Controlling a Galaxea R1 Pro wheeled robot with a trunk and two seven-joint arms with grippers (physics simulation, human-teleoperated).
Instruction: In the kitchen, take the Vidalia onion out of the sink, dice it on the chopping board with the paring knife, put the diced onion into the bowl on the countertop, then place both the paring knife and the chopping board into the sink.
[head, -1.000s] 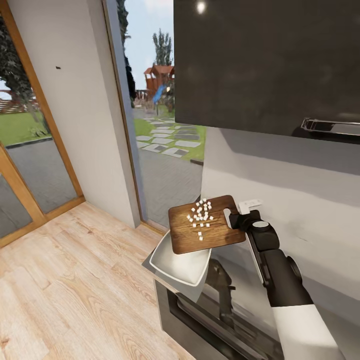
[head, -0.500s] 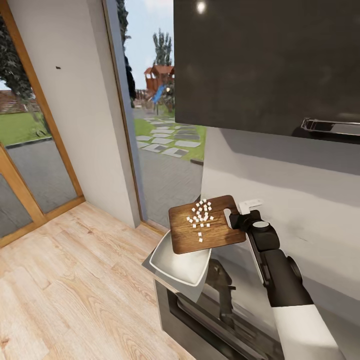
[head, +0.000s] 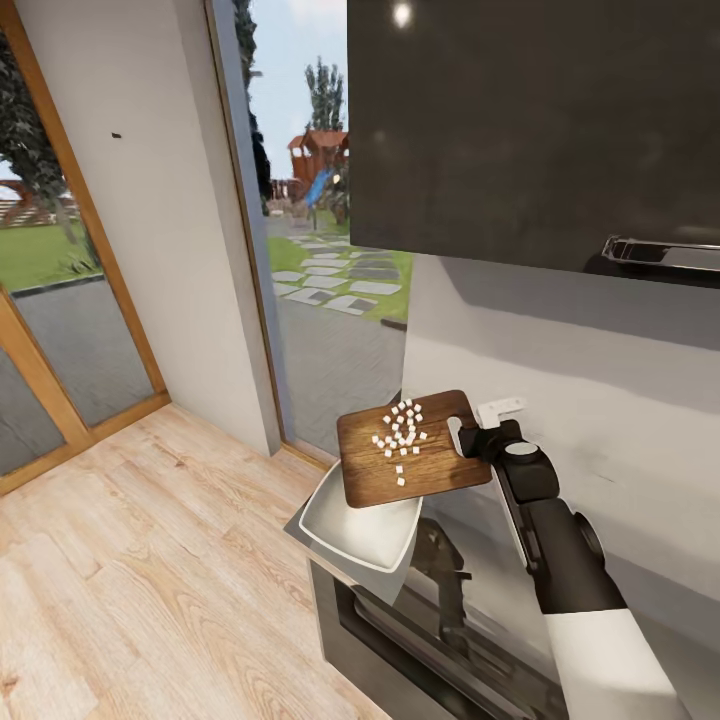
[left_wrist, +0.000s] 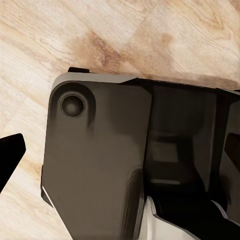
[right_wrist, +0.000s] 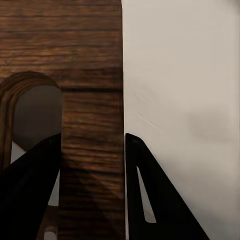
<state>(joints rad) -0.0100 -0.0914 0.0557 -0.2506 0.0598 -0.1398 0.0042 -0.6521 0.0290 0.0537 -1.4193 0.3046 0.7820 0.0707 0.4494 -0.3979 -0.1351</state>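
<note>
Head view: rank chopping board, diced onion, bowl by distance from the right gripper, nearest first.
1. Chopping board: clamped at its handle end by the right gripper.
2. Diced onion: white cubes mid-board, toward the window side.
3. Bowl: on the countertop corner, partly under the board's far end.

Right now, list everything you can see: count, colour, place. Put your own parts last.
chopping board: one, brown wood, held above the bowl, near the wall.
diced onion: many small white cubes, on the chopping board.
bowl: one, white, on the countertop end, partly under the board.
countertop: one, grey, reflective, along the wall.
upper cabinet: one, dark, above.
floor: light wood.
right gripper: black fingers clamped on the board's handle end.
</note>
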